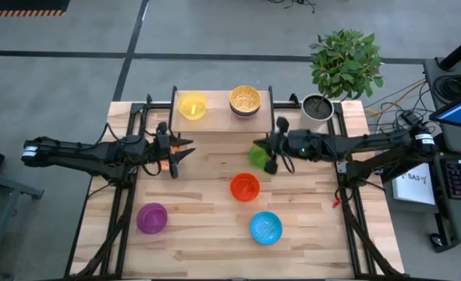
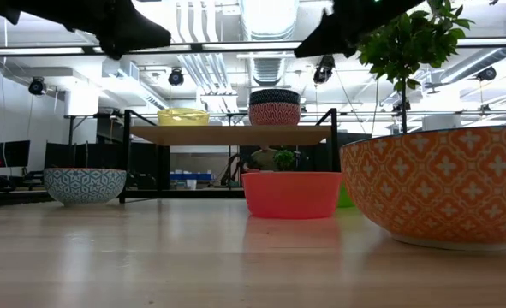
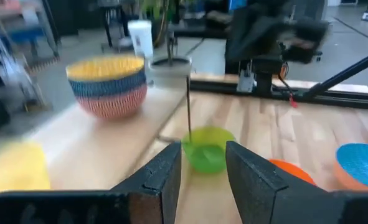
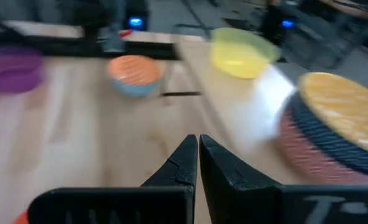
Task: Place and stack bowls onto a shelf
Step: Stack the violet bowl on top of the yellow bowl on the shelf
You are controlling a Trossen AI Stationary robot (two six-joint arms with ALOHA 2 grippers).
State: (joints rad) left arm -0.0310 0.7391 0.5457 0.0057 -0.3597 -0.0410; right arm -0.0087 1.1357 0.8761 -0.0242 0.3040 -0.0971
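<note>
The shelf [image 1: 218,117] stands at the table's far side. On it sit a yellow bowl [image 1: 192,105] and a stack of bowls with the speckled yellow bowl [image 1: 245,100] on top. A green bowl [image 1: 257,156] rests on the table in front of the shelf, and my shut right gripper [image 1: 271,154] hovers at its right side. My open left gripper [image 1: 182,150] points toward the green bowl [image 3: 207,148] from the left. The blue-and-white patterned bowl [image 4: 134,73] sits on the table under the left arm. A red-orange bowl [image 1: 244,186], a purple bowl [image 1: 152,218] and a blue bowl [image 1: 266,227] stand nearer.
A grey plant pot [image 1: 318,107] with a leafy plant stands at the table's far right corner beside the shelf. The shelf's thin black legs [image 3: 188,112] stand close to the green bowl. Bare wood lies along the table's near edge and in the middle between the arms.
</note>
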